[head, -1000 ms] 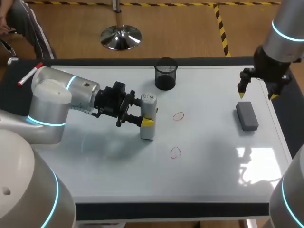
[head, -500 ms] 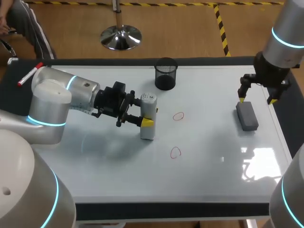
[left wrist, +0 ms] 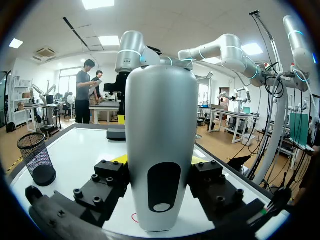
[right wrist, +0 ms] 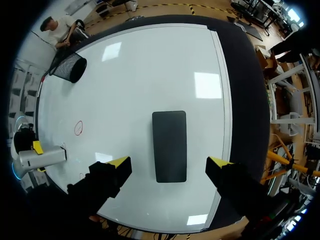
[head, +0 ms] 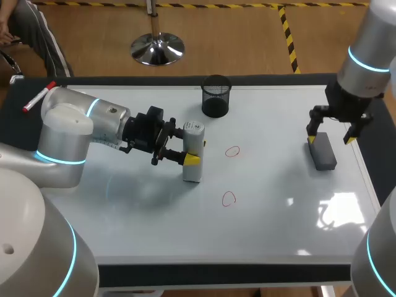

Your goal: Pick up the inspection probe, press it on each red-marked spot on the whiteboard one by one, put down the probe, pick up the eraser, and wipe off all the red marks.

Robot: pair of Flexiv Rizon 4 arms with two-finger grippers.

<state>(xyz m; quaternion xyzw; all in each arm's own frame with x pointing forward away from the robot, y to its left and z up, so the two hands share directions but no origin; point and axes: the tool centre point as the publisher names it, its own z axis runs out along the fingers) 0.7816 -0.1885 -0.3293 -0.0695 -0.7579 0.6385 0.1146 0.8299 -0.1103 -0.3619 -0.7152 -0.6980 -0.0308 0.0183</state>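
Bright overhead lights are glaring off the whiteboard (head: 272, 179) at lower right; left arm (head: 80, 133) is casting a soft shadow below itself.

The probe (head: 193, 151) is stood left of centre on the whiteboard (head: 272, 229), mesh cup (head: 216, 96) behind it (by the far edge). The eraser (head: 322, 151) is laid far right, with a far mark (head: 232, 151) and a near mark (head: 228, 198) in between.

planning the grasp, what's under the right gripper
The dark eraser lies flat on the whiteboard, below the gap between the open right gripper's fingers. Whatever part of the board the eraser covers cannot be seen.
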